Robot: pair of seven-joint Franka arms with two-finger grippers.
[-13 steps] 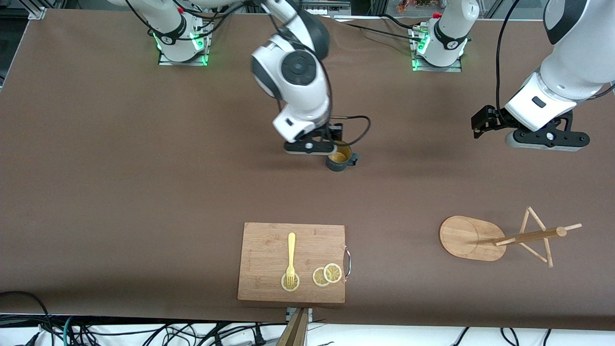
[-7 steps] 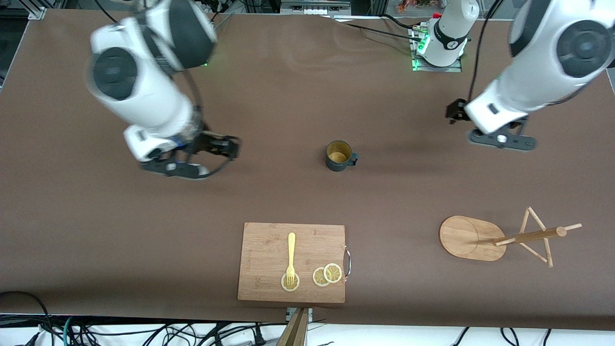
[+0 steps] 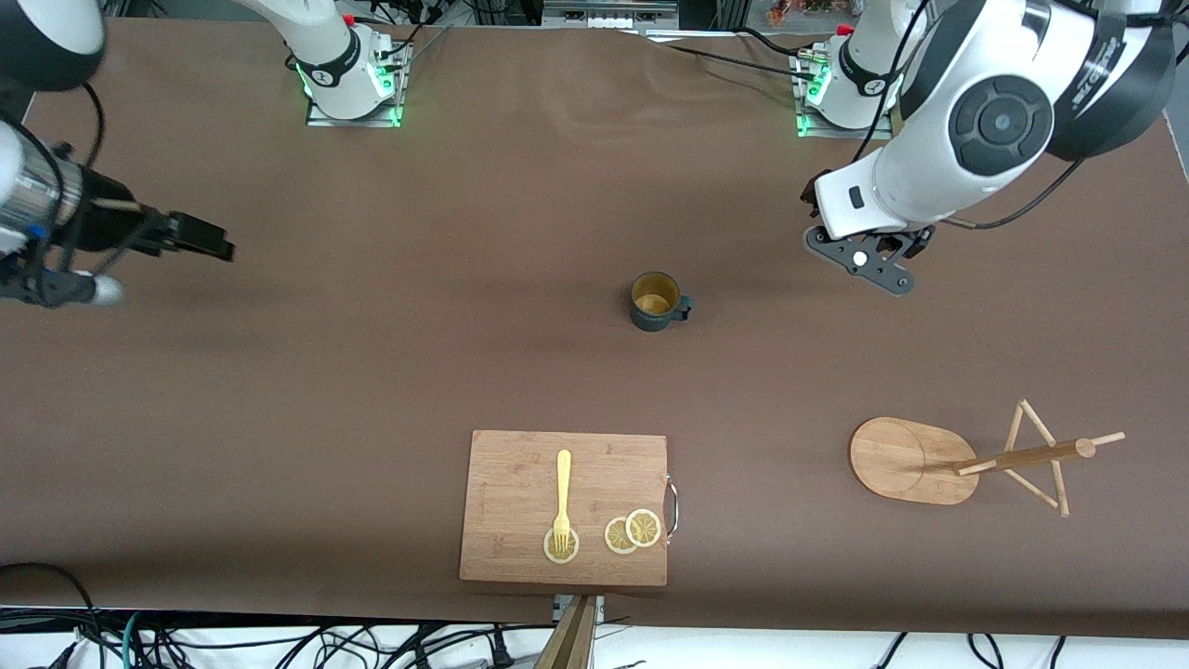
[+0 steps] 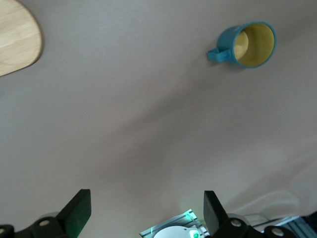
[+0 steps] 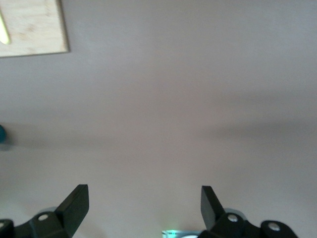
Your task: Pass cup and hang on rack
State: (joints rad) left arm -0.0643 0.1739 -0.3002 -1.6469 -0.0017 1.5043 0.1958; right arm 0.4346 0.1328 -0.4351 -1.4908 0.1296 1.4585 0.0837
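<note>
The dark teal cup (image 3: 658, 302) stands upright on the bare table near its middle, yellowish inside, with its handle toward the left arm's end. It also shows in the left wrist view (image 4: 250, 43). The bamboo rack (image 3: 975, 460) stands nearer the front camera, toward the left arm's end; its oval base (image 4: 17, 42) shows in the left wrist view. My left gripper (image 3: 868, 269) hovers over bare table between the cup and its own base, open and empty (image 4: 146, 213). My right gripper (image 3: 56, 290) is at the right arm's end of the table, open and empty (image 5: 142, 208).
A rectangular bamboo cutting board (image 3: 565, 506) with a yellow fork (image 3: 562, 497) and lemon slices (image 3: 632, 531) lies near the front edge; its corner shows in the right wrist view (image 5: 32, 27). The arm bases (image 3: 348, 79) stand along the back edge.
My right gripper let go of the cup and swung away to its own end of the table. My left gripper moved in toward the cup. The cup stayed put.
</note>
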